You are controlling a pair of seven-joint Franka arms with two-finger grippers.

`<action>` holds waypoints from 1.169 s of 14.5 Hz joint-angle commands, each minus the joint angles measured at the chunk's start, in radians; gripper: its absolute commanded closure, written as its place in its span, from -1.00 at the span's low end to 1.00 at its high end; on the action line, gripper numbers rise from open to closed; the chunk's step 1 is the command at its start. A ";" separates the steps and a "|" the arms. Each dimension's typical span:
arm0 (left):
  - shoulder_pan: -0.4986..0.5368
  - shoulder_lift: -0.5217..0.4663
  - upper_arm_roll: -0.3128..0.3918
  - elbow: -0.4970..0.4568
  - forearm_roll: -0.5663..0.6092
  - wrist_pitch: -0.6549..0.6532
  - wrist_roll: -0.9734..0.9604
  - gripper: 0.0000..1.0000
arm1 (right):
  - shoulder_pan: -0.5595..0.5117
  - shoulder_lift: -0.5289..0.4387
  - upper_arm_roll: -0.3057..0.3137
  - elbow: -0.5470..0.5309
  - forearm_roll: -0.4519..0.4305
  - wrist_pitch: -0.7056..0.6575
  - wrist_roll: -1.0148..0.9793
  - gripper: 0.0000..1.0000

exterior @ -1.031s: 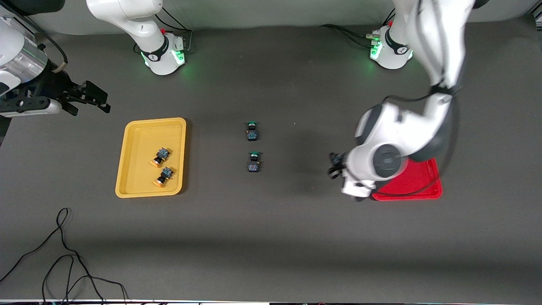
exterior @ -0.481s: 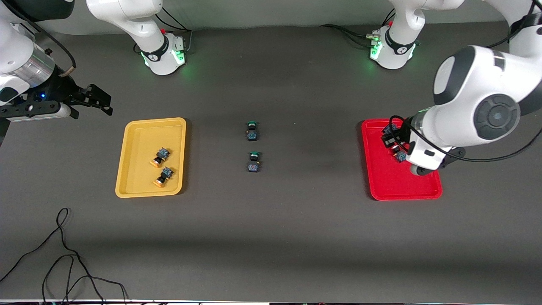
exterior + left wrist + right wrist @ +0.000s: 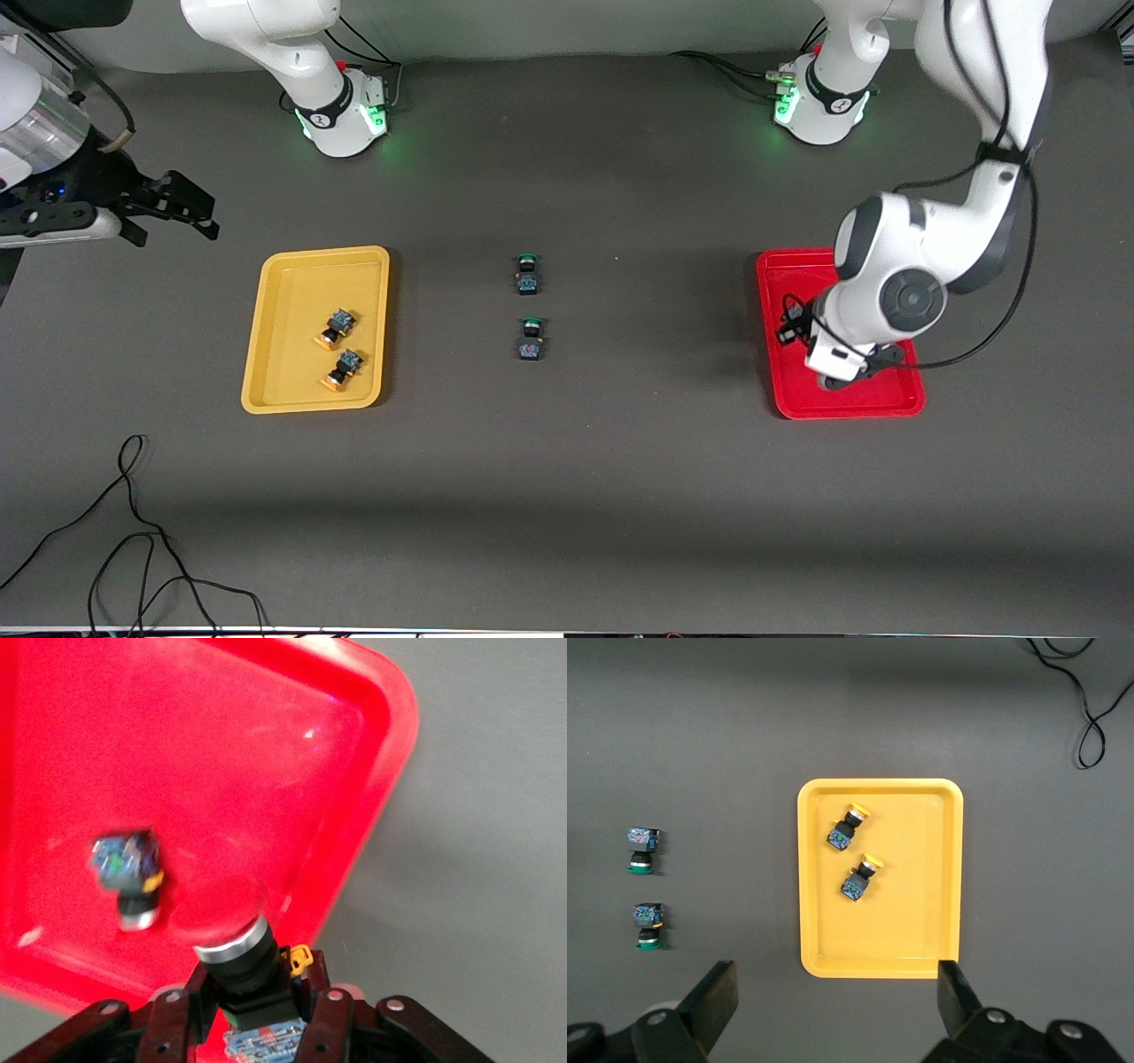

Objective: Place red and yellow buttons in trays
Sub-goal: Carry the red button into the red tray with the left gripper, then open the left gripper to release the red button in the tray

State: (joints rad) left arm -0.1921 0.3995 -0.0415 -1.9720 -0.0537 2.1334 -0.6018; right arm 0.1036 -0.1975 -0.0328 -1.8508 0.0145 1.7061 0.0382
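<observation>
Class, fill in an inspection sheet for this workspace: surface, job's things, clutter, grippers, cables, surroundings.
Surface: dark table.
Job's things: yellow tray holds two yellow-capped buttons; red tray holds one button; another button is in the left gripper.
Clutter: two green-capped switches on the table between the trays.
Grippers: left gripper shut on that button over the red tray; right gripper open, waiting above the table near the yellow tray.
Cables: loose black cable on the table, nearest the camera.
Surroundings: both arm bases show green lights.
</observation>
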 commanded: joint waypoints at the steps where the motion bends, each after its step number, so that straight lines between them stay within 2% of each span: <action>1: 0.045 0.045 0.000 0.001 0.015 0.068 0.066 1.00 | 0.004 -0.002 -0.002 0.015 -0.019 -0.017 -0.024 -1.00; 5: 0.051 0.096 0.000 0.004 0.014 0.128 0.100 1.00 | 0.004 0.000 -0.002 0.012 -0.019 -0.026 -0.026 -1.00; 6: 0.051 0.094 0.000 0.005 0.014 0.125 0.100 0.14 | 0.004 0.003 -0.002 0.012 -0.019 -0.026 -0.026 -1.00; 7: 0.051 0.090 0.000 0.007 0.014 0.115 0.099 -0.99 | 0.004 0.000 -0.002 0.012 -0.021 -0.026 -0.026 -1.00; 11: 0.049 0.010 0.000 0.012 0.014 0.010 0.100 -0.99 | 0.004 0.006 -0.001 0.010 -0.021 -0.031 -0.028 -1.00; 17: 0.051 -0.312 0.000 0.013 0.014 -0.272 0.103 -0.99 | 0.005 0.018 -0.001 0.005 -0.019 -0.023 -0.024 -1.00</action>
State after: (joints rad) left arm -0.1391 0.2283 -0.0444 -1.9264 -0.0510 1.9345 -0.5106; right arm 0.1040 -0.1916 -0.0331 -1.8523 0.0144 1.6863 0.0320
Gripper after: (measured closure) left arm 0.000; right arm 0.000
